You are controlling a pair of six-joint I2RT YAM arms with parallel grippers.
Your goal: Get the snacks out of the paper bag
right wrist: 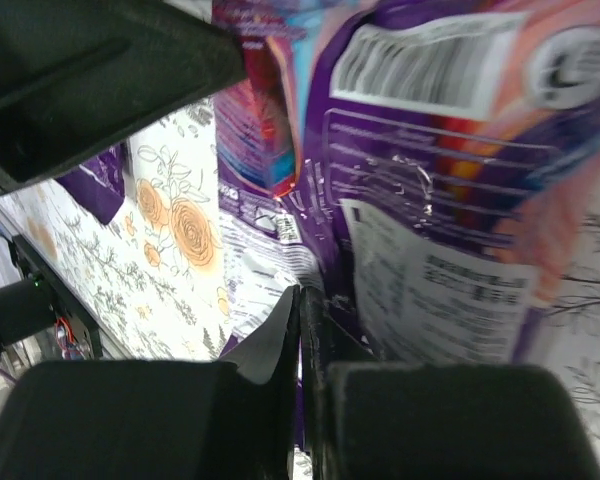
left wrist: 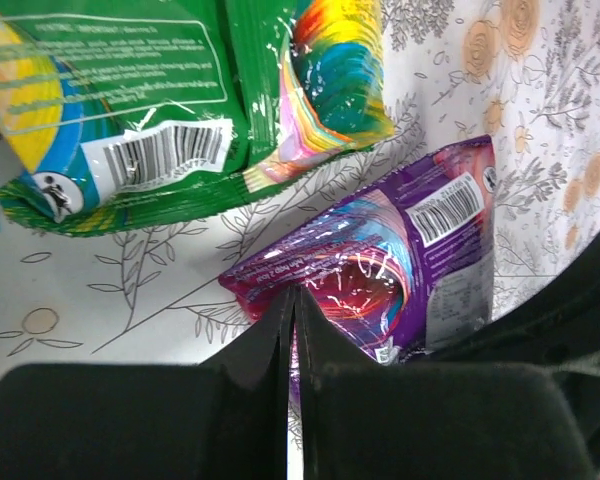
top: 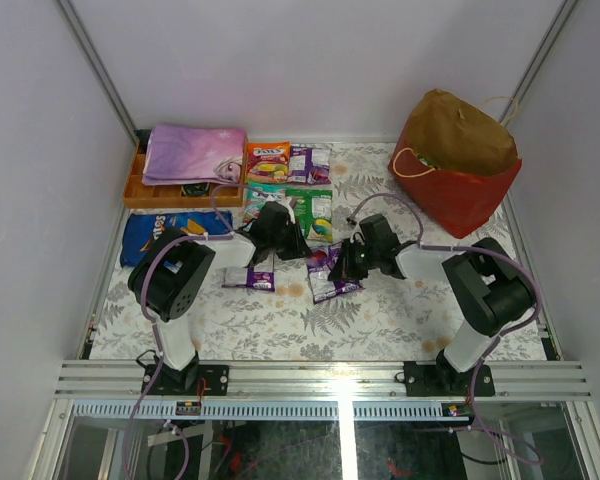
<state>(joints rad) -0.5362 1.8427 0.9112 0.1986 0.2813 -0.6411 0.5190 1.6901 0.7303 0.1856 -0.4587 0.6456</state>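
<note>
The red paper bag [top: 458, 170] stands open at the back right, something green showing inside. A purple packet [top: 320, 258] sits mid-table between both grippers. My left gripper [top: 300, 248] is shut with its tips [left wrist: 292, 292] on one edge of this bowed purple packet [left wrist: 380, 260]. My right gripper [top: 337, 266] is shut at the opposite edge [right wrist: 302, 292], and the packet [right wrist: 430, 200] fills its view. Another purple packet [top: 332, 290] lies to the left. Green packets [top: 310, 210], an orange [top: 267, 160] and a purple one [top: 309, 162] lie behind. The blue Doritos bag [top: 150, 235] is at the left.
An orange tray [top: 135, 190] with a folded purple-pink cloth [top: 193, 153] sits at the back left. Grey walls close in on both sides. The two arms' wrists are close together at mid-table, and the green packet [left wrist: 110, 110] lies just beyond my left fingertips.
</note>
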